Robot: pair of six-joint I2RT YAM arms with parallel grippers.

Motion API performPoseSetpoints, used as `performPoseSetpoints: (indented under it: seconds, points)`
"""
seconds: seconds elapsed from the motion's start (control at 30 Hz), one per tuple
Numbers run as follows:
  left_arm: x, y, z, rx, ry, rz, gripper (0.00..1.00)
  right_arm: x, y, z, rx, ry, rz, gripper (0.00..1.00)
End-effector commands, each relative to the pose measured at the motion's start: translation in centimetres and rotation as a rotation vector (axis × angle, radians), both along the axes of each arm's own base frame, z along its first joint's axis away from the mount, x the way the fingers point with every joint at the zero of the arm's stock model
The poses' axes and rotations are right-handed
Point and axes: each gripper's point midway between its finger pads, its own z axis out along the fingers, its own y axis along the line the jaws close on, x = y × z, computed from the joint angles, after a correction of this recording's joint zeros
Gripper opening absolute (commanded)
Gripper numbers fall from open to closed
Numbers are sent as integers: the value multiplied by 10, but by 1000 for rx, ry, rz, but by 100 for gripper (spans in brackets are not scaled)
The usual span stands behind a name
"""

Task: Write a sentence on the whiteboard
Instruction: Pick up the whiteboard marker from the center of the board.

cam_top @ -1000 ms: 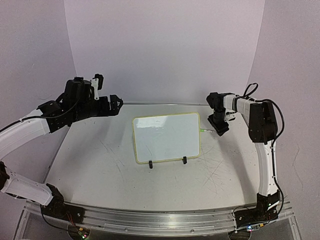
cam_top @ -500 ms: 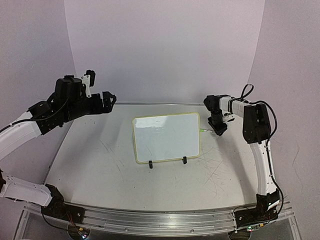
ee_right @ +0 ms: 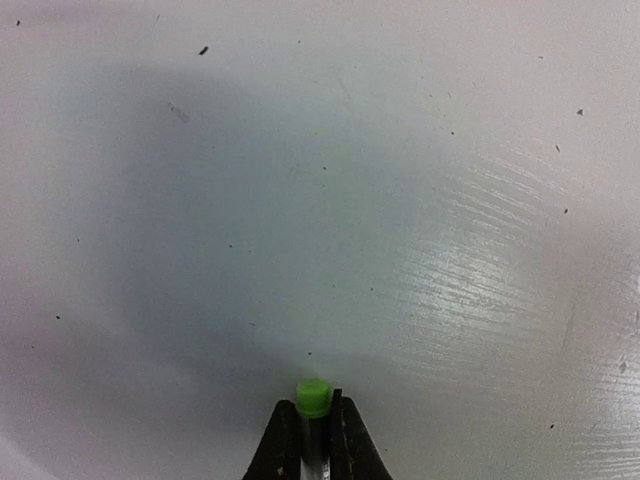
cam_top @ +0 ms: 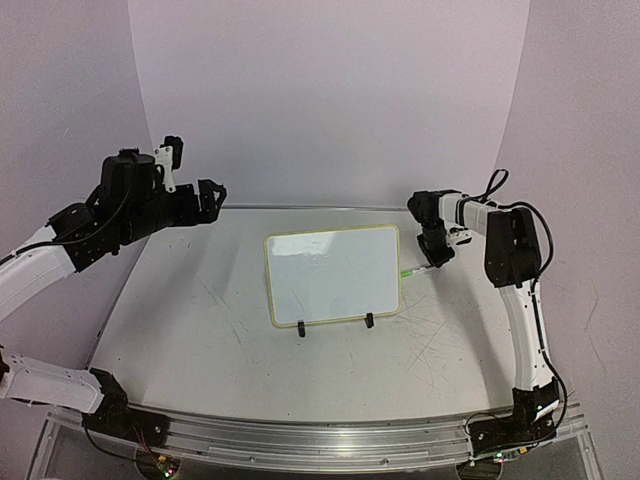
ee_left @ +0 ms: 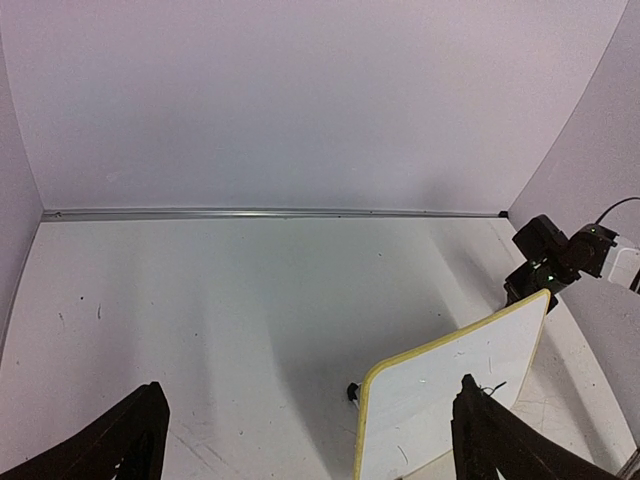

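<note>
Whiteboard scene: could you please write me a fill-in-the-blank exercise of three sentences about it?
1. The right gripper is shut on a marker with a ____ cap.
2. The whiteboard has a pale ____ rim.
3. The left gripper is ____ and holds nothing.
Missing words: green; yellow; open.

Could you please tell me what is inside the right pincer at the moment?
A green-capped marker is clamped in the right pincer; only its cap and a sliver of barrel show, the rest is covered by the fingers.
</note>
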Motion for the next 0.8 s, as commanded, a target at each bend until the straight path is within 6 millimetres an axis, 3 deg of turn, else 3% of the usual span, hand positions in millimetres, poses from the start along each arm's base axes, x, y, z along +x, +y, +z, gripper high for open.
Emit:
performPoseSetpoints:
  seconds: [0.0, 0.1, 0.2, 0.33, 0.47, 0.53, 0.67, 0.77]
  points:
    - [-1, 2, 23, -21, -33, 6, 99, 12, -16, 18, 54, -80, -102, 0]
    - [-1, -1, 27, -47, -29, 0, 99, 19, -28, 35, 77, -134, -136, 0]
    - [0, -6, 31, -75, -20, -16, 99, 25, -44, 67, 54, -194, -118, 0]
    - [6, -17, 42, -96, -22, -43, 99, 29, -67, 132, -89, -285, 58, 0]
    - [14, -35, 55, -108, -25, -91, 99, 23, -63, 197, -226, -406, 392, 0]
    - [19, -52, 61, -122, -16, -151, 99, 14, -48, 230, -261, -530, 585, 0]
    - [22, -97, 63, -183, 31, -328, 100, -27, 32, 304, -204, -918, 1105, 0]
    - [19, -133, 59, -253, 69, -488, 99, -62, 72, 331, -158, -1024, 1293, 0]
